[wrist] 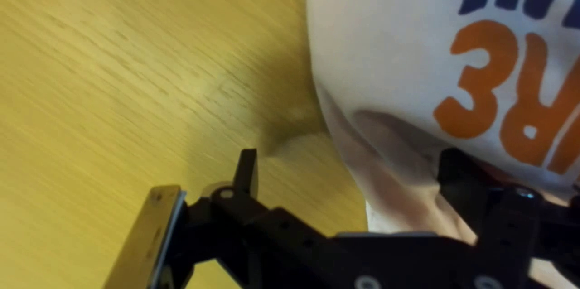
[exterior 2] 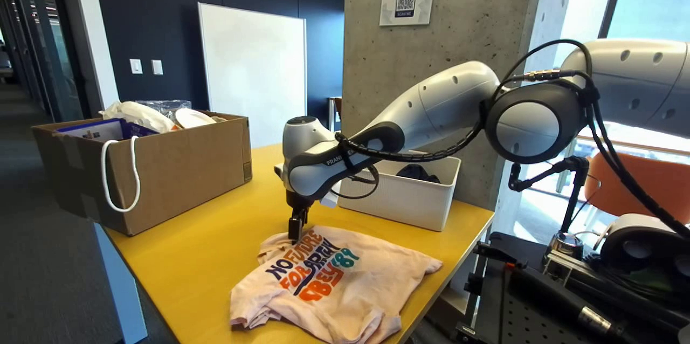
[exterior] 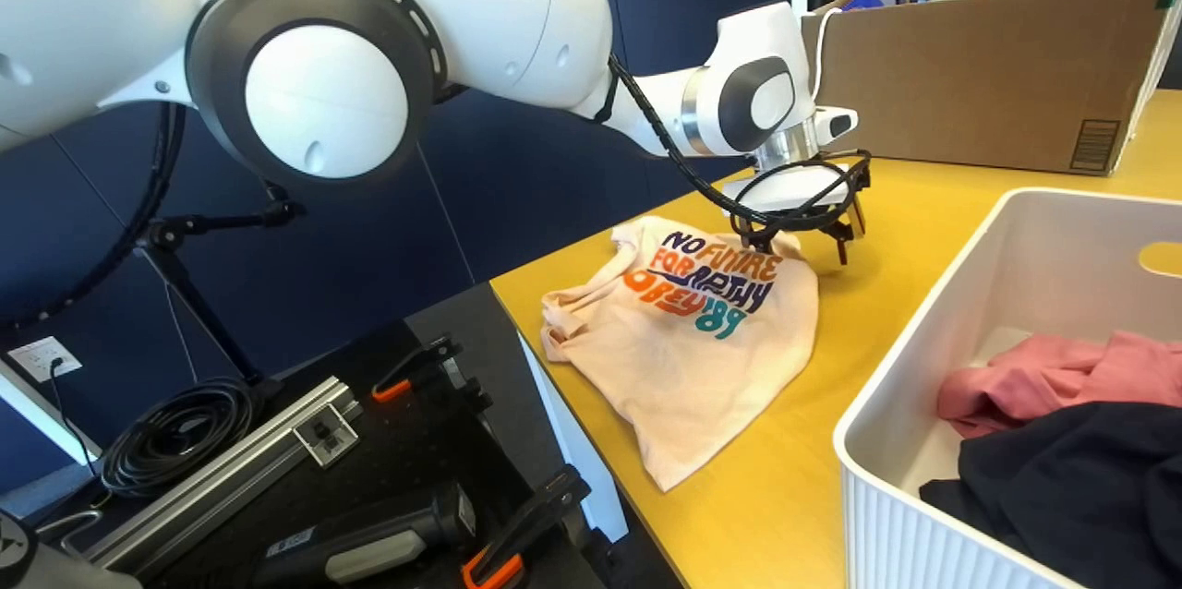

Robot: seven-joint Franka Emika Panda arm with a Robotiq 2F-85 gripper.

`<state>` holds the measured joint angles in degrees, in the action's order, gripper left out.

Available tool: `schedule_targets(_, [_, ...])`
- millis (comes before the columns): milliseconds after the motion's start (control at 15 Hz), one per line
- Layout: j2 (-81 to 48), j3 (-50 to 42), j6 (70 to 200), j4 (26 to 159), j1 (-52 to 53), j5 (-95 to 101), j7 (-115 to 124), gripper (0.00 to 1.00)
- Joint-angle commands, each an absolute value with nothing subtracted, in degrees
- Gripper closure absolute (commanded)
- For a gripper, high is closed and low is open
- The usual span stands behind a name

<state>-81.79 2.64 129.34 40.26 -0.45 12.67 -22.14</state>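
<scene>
1. A white robot arm (exterior 2: 442,104) stretches over a yellow tabletop (exterior 2: 210,252), its black gripper (wrist: 349,162) pointing down at one border of a rumpled, pale pink shirt (exterior 2: 372,263).

2. The gripper's jaws stand wide apart and have hold of nothing. In the wrist view, one finger is over the wood of the tabletop, the other at the shirt's folds beside the orange lettering; whether that finger touches the fabric cannot be told.

3. The shirt lies lettering side up near the tabletop edge facing a black equipment stand (exterior 2: 517,306), with one bunched end close to that edge. The navy, orange and teal lettering includes the words "NO FUTURE" and "OBEY."

4. In an exterior view, a white bin (exterior 2: 399,204) stands near the tabletop's far right corner, apart from the shirt. Inside it, in an exterior view, a rose-pink cloth (exterior: 1062,377) lies beside a dark cloth (exterior: 1080,487).

5. In an exterior view, a cardboard box (exterior 2: 188,171) filled past its rim sits along the tabletop's left edge, a white rope handle (exterior 2: 123,210) hanging from its side. In the background, a whiteboard (exterior 2: 259,74) stands before a dark blue wall (exterior 2: 156,15).
</scene>
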Motion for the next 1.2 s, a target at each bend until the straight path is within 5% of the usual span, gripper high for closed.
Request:
schedule_targets(0, [-82.34,2.39,129.52,40.06,-2.41,12.63,-23.21,0.0])
schedule_targets(1133, [-69.84,0.04,141.99,56.89,-7.5,13.22,-21.49,0.0])
